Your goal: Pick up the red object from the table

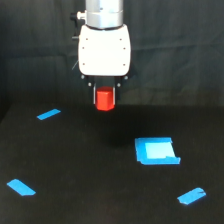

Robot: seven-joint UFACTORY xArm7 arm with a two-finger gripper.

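Observation:
The red object (pixel 105 99) is a small red-orange stubby block held between the two dark fingers of my gripper (pixel 105 98), under the white gripper body. It hangs in the air above the black table (pixel 75 165), clear of the surface. The gripper is shut on it, with a finger on each side. The block's top shows below the gripper body.
A blue square patch (pixel 156 151) lies on the table at the exterior view's right. Blue tape strips lie at the left back (pixel 48 114), left front (pixel 21 187) and right front (pixel 192 196). A dark backdrop stands behind the arm.

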